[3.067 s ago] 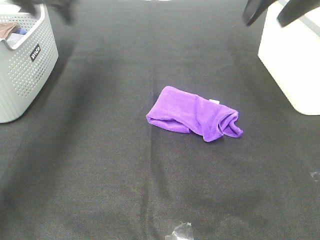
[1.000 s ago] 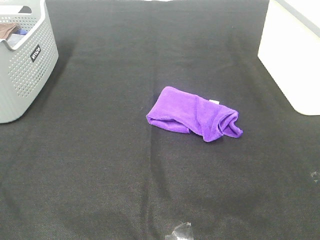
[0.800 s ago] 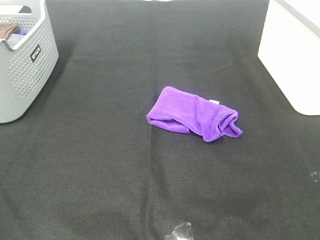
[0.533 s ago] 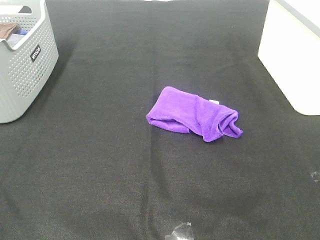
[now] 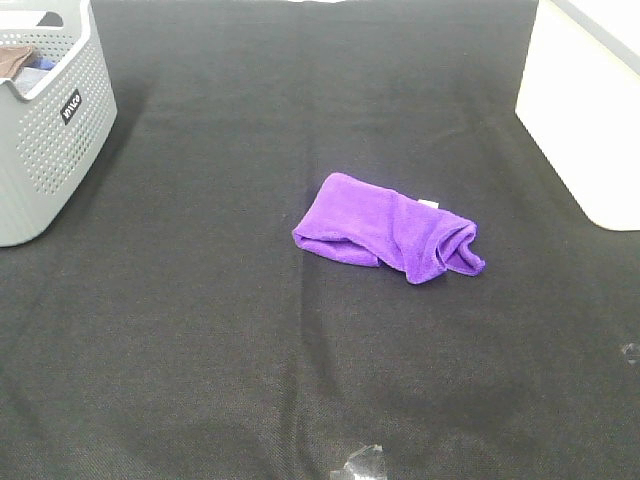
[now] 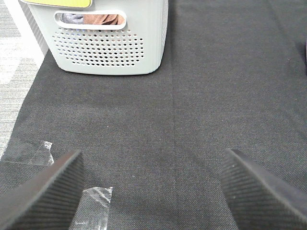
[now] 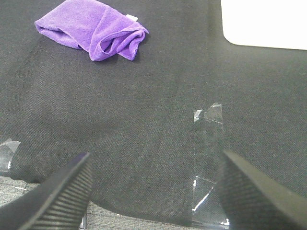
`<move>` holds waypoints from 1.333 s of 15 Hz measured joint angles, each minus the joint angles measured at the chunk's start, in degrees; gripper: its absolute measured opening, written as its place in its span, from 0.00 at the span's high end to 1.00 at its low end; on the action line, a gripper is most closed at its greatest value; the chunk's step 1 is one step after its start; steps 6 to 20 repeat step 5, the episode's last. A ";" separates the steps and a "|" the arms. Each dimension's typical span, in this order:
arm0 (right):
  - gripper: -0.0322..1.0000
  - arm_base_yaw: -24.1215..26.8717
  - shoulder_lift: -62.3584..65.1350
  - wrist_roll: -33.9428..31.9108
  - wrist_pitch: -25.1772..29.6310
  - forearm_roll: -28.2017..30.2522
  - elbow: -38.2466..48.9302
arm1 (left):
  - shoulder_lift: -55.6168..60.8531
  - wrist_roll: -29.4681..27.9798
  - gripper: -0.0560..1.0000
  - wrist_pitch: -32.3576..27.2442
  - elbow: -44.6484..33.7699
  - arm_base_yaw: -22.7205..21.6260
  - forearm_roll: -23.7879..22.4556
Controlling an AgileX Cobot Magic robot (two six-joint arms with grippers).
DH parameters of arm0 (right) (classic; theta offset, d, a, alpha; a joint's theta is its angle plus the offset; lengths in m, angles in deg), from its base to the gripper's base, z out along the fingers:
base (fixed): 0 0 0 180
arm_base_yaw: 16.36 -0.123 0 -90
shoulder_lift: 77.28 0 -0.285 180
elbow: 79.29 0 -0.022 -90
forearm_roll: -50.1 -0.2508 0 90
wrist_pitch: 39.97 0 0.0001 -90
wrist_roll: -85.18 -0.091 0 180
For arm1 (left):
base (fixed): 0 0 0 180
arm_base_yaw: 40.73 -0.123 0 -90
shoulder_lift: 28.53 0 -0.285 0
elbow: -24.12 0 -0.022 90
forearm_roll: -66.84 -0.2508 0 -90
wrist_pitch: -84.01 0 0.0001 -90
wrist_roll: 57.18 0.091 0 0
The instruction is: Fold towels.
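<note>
Purple towel (image 5: pixel 390 237) lies crumpled: soft, light, limp; pinch a stitched corner. Both tools (image 6: pixel 152 191) (image 7: pixel 154 189) spread wide, empty.

grey perforated basket (image 5: pixel 50 120), white bin (image 5: pixel 585 110)

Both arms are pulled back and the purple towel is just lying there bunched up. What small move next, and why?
Probably bring the open right gripper toward the crumpled purple towel. It lies bunched on the black mat, untouched, and shows in the right wrist view, and barely in the left.
</note>
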 joint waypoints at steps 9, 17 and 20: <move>0.27 0.00 0.00 0.00 0.00 0.00 0.00 | 0.00 0.00 0.26 0.00 0.00 0.00 0.00; 0.27 0.00 0.00 0.00 0.00 0.00 0.00 | 0.00 0.00 0.26 0.00 0.00 0.00 0.00; 0.27 0.00 0.00 0.00 0.00 0.00 0.00 | 0.00 0.00 0.26 0.00 0.00 0.00 0.00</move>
